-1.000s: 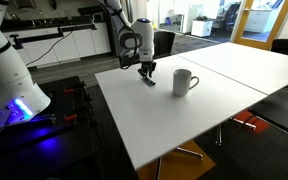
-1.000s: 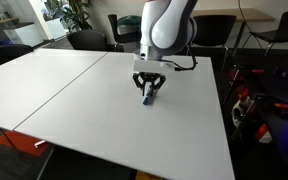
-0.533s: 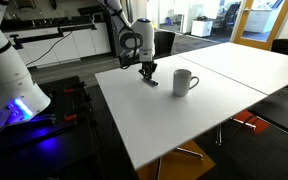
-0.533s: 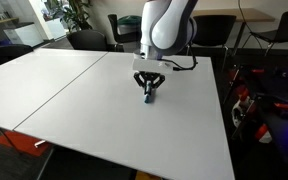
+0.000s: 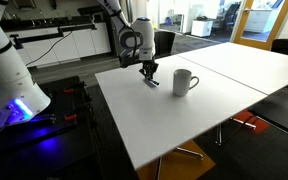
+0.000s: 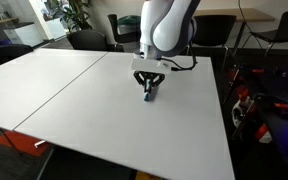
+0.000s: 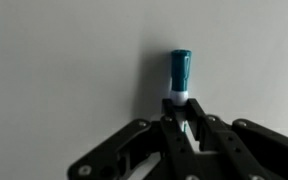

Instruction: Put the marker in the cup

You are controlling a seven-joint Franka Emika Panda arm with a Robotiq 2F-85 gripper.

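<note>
1. Hand position: I see the hand (image 5: 149, 74) lowered to the white desk (image 5: 199, 125), well in from its corners. In both exterior views the arm comes down on it from above.
2. Hand state: In the wrist view the fingers (image 7: 170, 128) are pressed together on the marker (image 7: 180, 72), pinching its body near one end. The teal cap and a white band project past the fingertips.
3. Marker location: The marker sits between the fingertips, at the desk surface. In an exterior view only its lower end shows below the hand (image 6: 149, 90). I cannot tell whether the marker (image 6: 150, 98) touches the desk (image 6: 84, 100) or is just clear of it.
4. Cup location: The cup (image 5: 184, 82) stands upright on the desk, near the hand but apart from it. Its handle faces away from the hand and its dark opening faces up.
</note>
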